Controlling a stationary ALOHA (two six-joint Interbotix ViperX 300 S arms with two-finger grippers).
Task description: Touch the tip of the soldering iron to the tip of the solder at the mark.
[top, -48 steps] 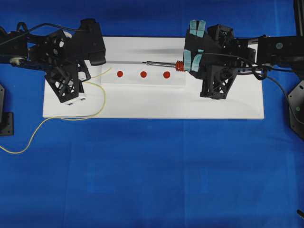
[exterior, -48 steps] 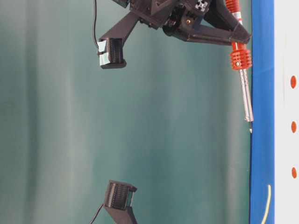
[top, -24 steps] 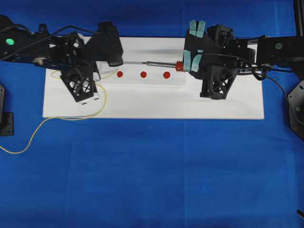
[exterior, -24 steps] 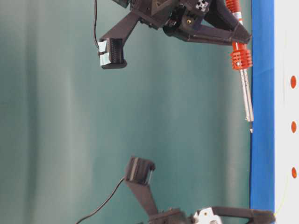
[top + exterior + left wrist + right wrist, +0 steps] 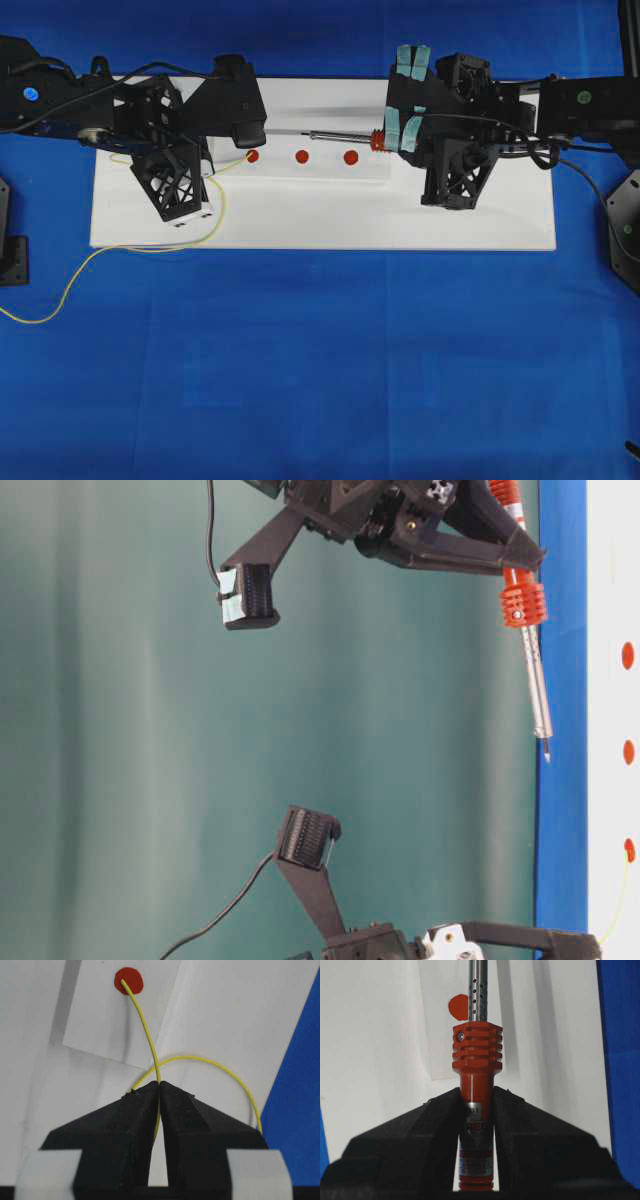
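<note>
The soldering iron (image 5: 345,135) has a red-orange handle and ribbed collar (image 5: 476,1050). My right gripper (image 5: 396,140) (image 5: 476,1092) is shut on the handle. Its silver shaft (image 5: 538,690) points left, and the tip (image 5: 312,134) hovers off the board near the middle of three red marks (image 5: 302,156). My left gripper (image 5: 208,166) (image 5: 159,1084) is shut on the yellow solder (image 5: 147,1035). The solder's free end rests on the left mark (image 5: 128,981) (image 5: 252,156). The two tips are apart.
A white board (image 5: 300,225) lies on the blue cloth (image 5: 320,360), with a raised white strip (image 5: 300,172) carrying the marks. Slack solder (image 5: 60,300) loops off the board's left edge onto the cloth. The iron's black cord (image 5: 585,190) trails right.
My left arm has swung to the right, carrying the solder's end from short of the left mark onto it. The right gripper and iron have barely shifted.
</note>
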